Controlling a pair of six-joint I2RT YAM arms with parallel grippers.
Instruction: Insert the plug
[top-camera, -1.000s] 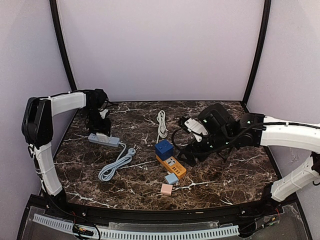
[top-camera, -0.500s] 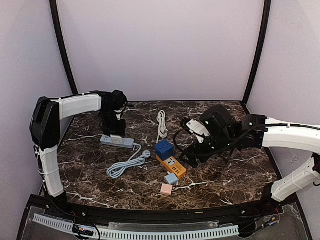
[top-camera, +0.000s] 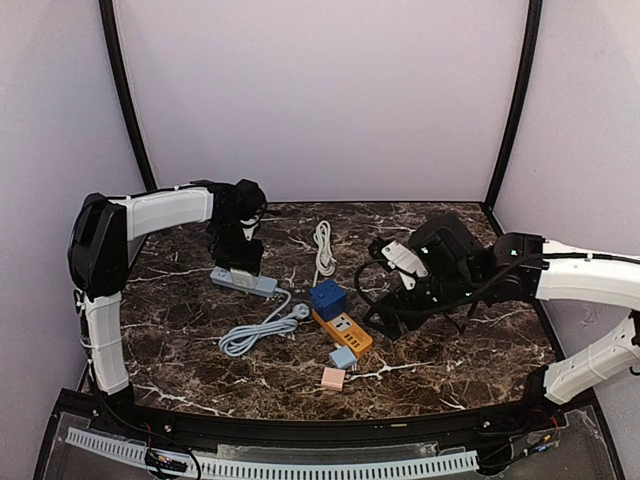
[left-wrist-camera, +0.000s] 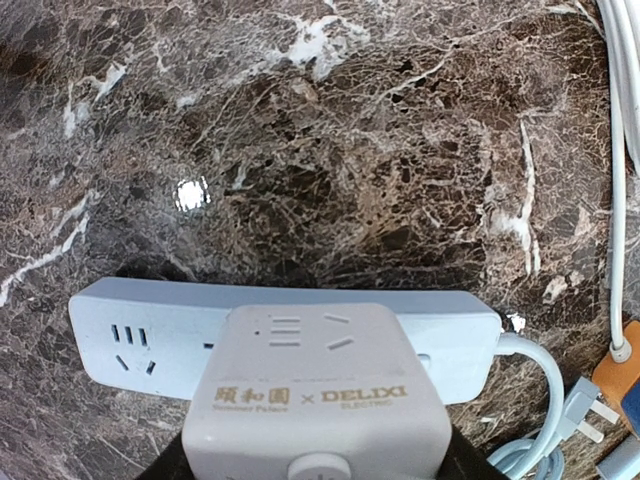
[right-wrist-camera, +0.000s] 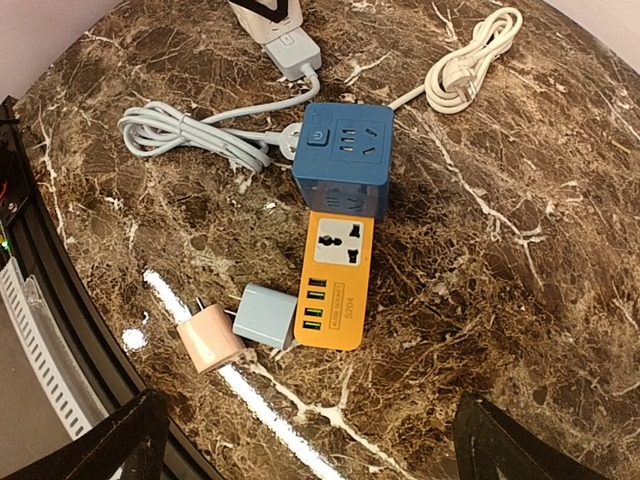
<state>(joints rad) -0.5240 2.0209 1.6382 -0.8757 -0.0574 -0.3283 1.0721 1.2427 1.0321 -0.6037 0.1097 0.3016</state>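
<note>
Left pincer (top-camera: 243, 262) pinches a white socket block (left-wrist-camera: 315, 385) over the pale power strip (left-wrist-camera: 130, 335); right pincer (top-camera: 388, 320) spread. Pushing could skid the strip.

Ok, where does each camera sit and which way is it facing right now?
Top external: above and behind the bases, looking down over the marble table; both arms show, left gripper and right gripper included.
Left wrist: looks straight down on the pale power strip; the white adapter fills the near edge, dark fingers barely showing.
Right wrist: looks down at the blue cube socket and orange strip; its open fingertips sit in the bottom corners.
Shared: power strip and adapter appear in all three.
</note>
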